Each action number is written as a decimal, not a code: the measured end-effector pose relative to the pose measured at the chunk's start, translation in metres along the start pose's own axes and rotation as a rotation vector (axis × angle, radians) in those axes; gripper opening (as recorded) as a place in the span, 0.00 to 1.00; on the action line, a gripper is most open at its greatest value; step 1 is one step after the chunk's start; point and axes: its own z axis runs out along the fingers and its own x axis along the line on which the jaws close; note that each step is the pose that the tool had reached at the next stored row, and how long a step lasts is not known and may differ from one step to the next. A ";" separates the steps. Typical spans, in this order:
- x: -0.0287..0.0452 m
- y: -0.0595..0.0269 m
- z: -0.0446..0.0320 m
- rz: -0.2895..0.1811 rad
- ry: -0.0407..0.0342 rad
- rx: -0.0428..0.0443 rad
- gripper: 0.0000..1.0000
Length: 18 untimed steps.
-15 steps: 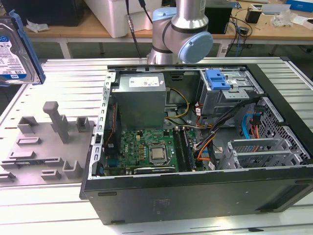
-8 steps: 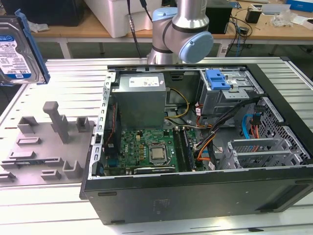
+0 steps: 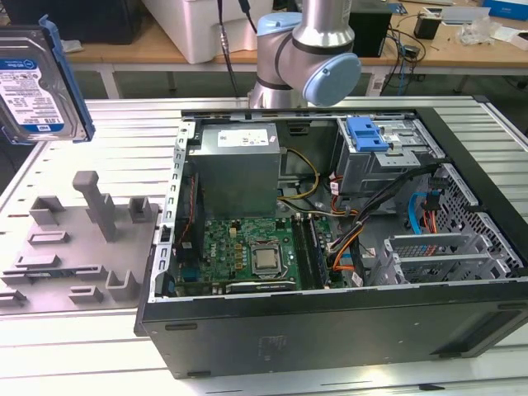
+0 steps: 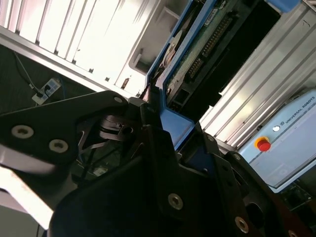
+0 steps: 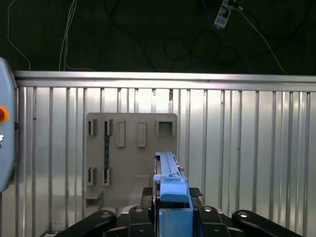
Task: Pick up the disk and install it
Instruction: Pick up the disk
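The gripper (image 5: 172, 200) is pressed together on the disk (image 3: 37, 82), its black fingers (image 4: 148, 143) pinching the blue carrier rail from both sides. In the first wrist view the rail runs edge-on between them. The disk hangs clear in the air, well above the far corner of the table (image 3: 107, 115) on the exterior view's left. It is roughly upright with its label turned toward that camera, and it touches nothing else. The step in hand looks like the carry from pick-up toward the open computer case (image 3: 330, 330). Doing it well probably means holding the drive square in the pinch, since the grip sits on a thin plastic rail that could twist. It also means travelling high enough to clear the case wall and the loose cables (image 3: 355, 231) near the metal drive bay (image 3: 396, 161) with its blue latch (image 3: 367, 132). Below, a grey fixture plate (image 5: 131, 148) with slots and upright pegs lies near the table's edge on the exterior view's left. The case takes the middle and the exterior view's right, showing its power supply (image 3: 239, 165) and motherboard (image 3: 247, 256). The table is ribbed aluminium and reflects light brightly. Behind it stand the arm's base (image 3: 305, 49) and a wooden workbench (image 3: 165, 45) with boxes. A pendant with a red stop button (image 4: 264, 144) rests on the table, and a power strip (image 5: 224, 7) lies on the dark floor.
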 end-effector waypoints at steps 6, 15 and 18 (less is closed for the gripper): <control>0.0020 -0.0129 -0.0011 0.000 -0.0001 0.0002 0.37; 0.0065 -0.0380 -0.0038 0.000 -0.0001 0.0001 0.37; 0.0079 -0.0458 -0.0047 0.000 -0.0001 0.0001 0.37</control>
